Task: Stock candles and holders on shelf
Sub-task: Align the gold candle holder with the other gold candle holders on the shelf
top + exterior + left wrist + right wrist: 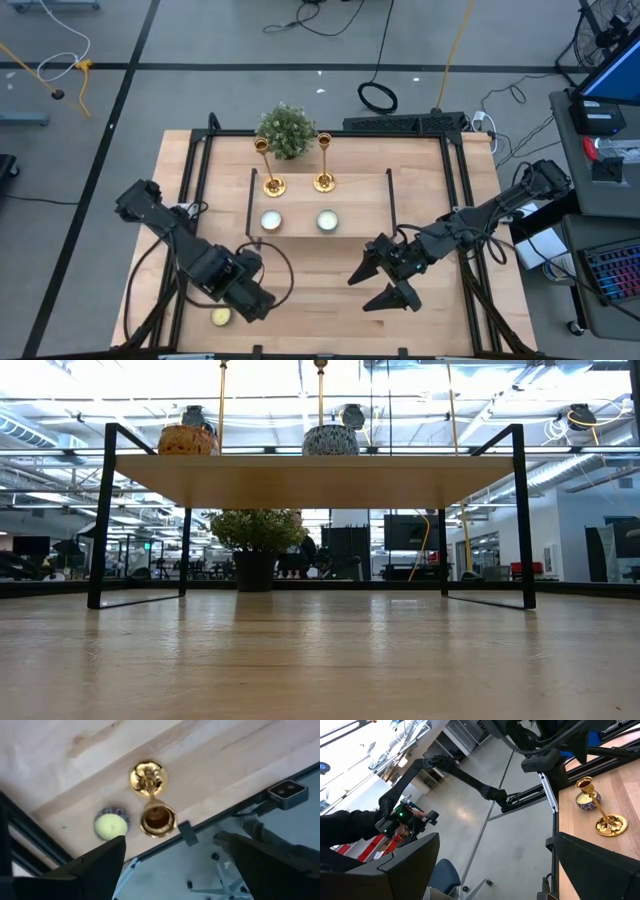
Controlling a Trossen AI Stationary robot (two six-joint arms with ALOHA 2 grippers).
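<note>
Left wrist view: your left tool (172, 857), wide apart, hangs over the upright shiny gold candlestick (152, 800) beside the yellowish candle (111, 826) at the worktop's (60, 760) near-left edge; centre the stem before closing.

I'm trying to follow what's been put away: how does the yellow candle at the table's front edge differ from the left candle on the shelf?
The yellow candle sits on the bare tabletop, by the open left gripper; the left shelf candle rests on the raised shelf. The yellow candle is yellowish; the left shelf candle looks white. Both are small, squat and round.
</note>
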